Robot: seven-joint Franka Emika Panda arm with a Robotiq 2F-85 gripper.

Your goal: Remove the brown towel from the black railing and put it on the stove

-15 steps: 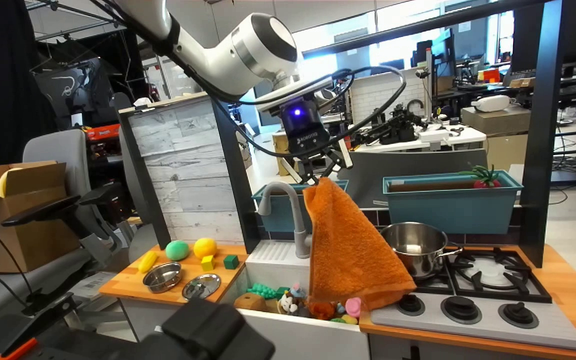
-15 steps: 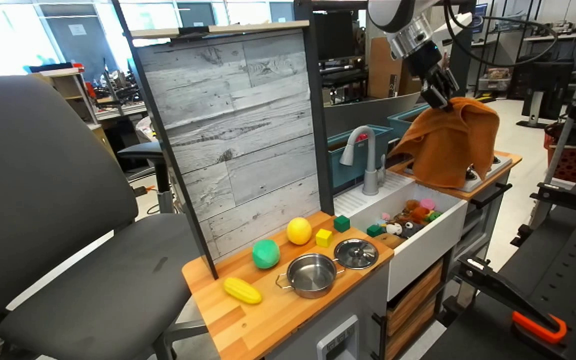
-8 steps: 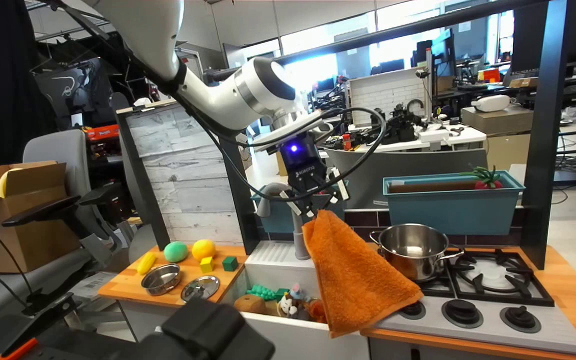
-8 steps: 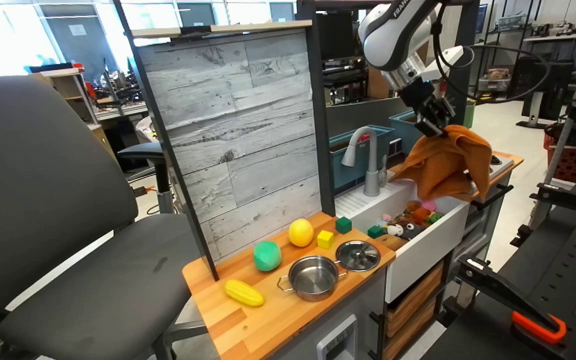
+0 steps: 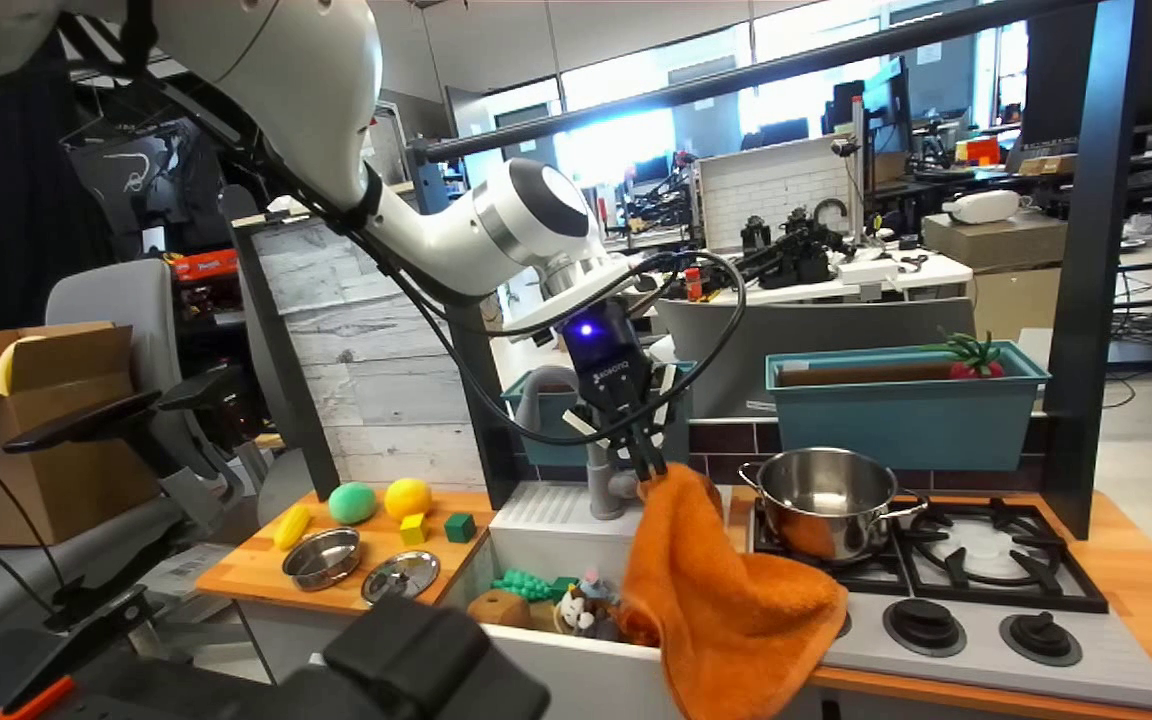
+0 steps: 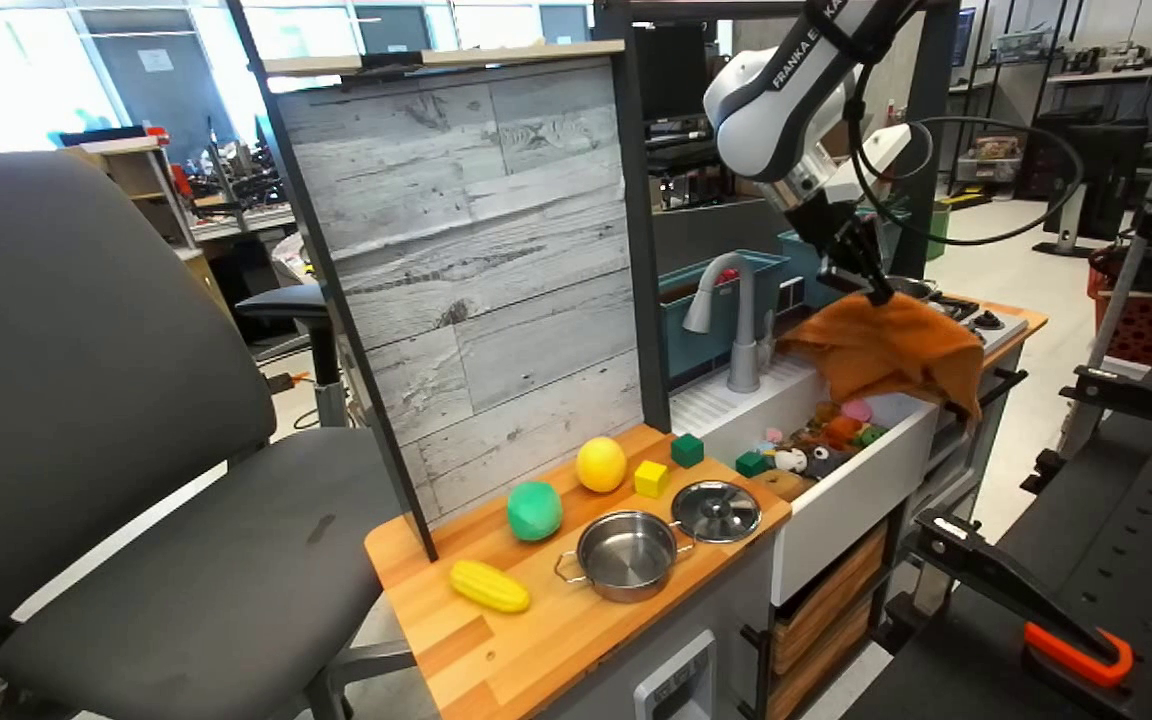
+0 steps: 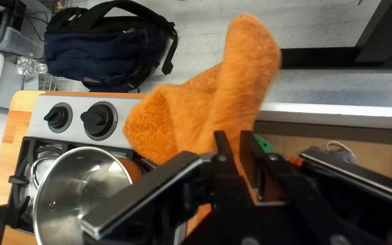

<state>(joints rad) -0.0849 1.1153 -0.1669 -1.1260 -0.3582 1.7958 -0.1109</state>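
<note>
The brown towel [image 5: 726,610] is an orange cloth hanging in folds from my gripper [image 5: 648,468]. The gripper is opening on the towel's upper part in both exterior views, also here [image 6: 878,295]. In the wrist view the towel [image 7: 196,119] is blurred below the fingertips [image 7: 233,134], with orange between them. The towel hangs between the sink and the stove [image 5: 1116,655]. It covers the stove's near left front corner and one knob. In the wrist view the stove front [image 7: 123,105] lies left of the fingers. The black railing [image 5: 766,73] runs bare, high above.
A steel pot [image 5: 821,500] stands on the stove's left burners, close to the towel. A grey faucet [image 6: 741,310] stands behind the white sink [image 6: 856,515], which holds several toys. Teal planters [image 5: 901,415] line the back. A black post [image 5: 1086,300] stands at the stove's far side.
My gripper has moved down from higher over the sink, carrying the towel. The towel's folds have shifted and its lower end hangs lower over the cabinet front. The pot has not moved.
</note>
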